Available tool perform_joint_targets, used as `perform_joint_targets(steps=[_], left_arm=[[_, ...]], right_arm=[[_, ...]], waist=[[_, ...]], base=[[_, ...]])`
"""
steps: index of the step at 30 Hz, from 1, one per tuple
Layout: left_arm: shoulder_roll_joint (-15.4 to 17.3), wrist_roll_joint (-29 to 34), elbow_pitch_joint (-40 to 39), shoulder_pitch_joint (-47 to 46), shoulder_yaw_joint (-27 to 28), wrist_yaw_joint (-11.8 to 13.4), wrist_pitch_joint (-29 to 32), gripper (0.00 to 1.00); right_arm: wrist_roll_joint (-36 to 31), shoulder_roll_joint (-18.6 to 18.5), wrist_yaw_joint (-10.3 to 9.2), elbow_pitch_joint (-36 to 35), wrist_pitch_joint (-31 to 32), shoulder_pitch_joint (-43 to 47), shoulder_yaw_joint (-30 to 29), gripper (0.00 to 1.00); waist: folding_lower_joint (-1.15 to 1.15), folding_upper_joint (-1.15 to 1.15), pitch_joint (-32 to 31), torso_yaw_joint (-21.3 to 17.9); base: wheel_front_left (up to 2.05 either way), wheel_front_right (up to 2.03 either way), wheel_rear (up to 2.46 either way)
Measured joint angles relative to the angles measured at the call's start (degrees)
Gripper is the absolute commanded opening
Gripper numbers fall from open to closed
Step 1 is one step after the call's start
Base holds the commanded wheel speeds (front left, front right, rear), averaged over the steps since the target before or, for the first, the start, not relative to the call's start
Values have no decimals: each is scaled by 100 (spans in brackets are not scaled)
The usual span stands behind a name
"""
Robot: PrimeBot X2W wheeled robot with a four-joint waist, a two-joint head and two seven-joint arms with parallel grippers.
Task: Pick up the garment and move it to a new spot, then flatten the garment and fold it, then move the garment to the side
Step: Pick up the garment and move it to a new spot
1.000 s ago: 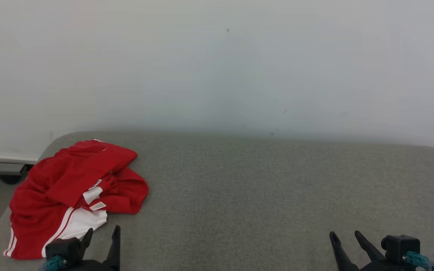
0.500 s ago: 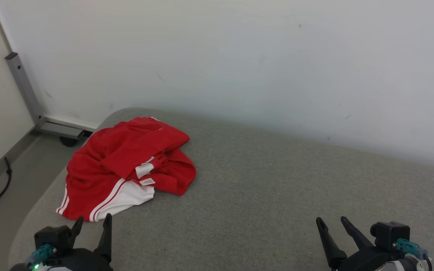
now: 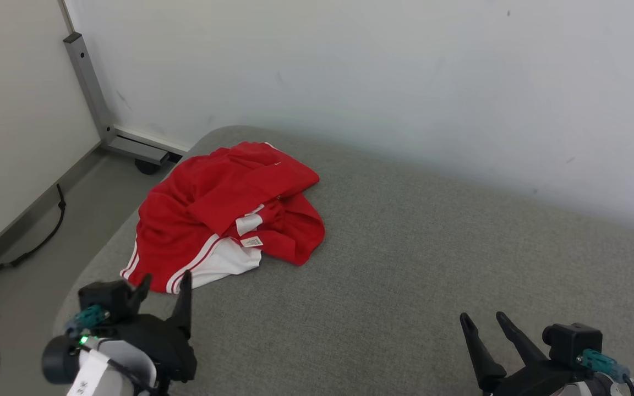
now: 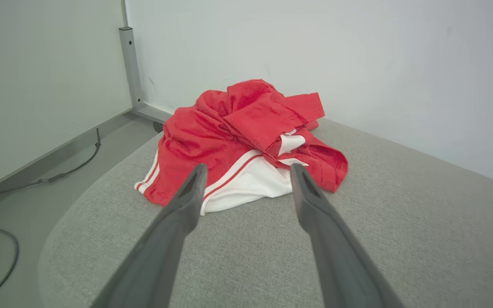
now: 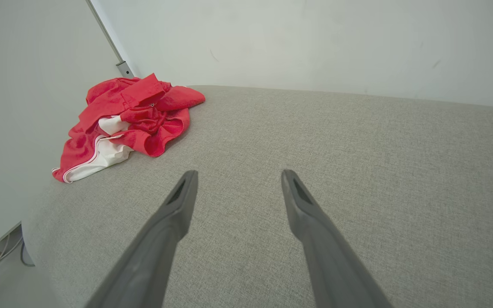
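Crumpled red sports garment with white panel and white stripes (image 3: 229,214) seen heaped at far left corner of grey fabric-covered cushioned surface (image 3: 405,264), near wall. Judged light, soft, limp; sagging and unfolding expected once lifted, no breakage risk. Raised red fold on top of heap judged best hold; thick bunch preferred over single thin layer. Left gripper (image 3: 164,278) spread wide, empty, just short of garment's white edge. Right gripper (image 3: 481,317) spread wide, empty, well apart from garment.
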Motion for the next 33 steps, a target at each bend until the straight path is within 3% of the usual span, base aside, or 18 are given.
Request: perform_joint_targets(steps=[7, 23, 33], left_arm=[[91, 42, 324, -589, -299, -519, 268, 100], [132, 56, 1447, -2246, 5, -318, 1383, 100], [241, 82, 1970, -2890, 180, -102, 1914, 100]], right_arm=[[-118, -122, -20, -614, 174, 74, 221, 100], [-525, -838, -19, -2209, 1006, 157, 304, 100], [-552, -1118, -21, -2733, 1363, -134, 77, 100]], waist=[[0, 0, 258, 32], [0, 0, 1285, -629], [1, 1, 2002, -1106]], base=[[0, 0, 0], [0, 0, 0], [0, 0, 0]])
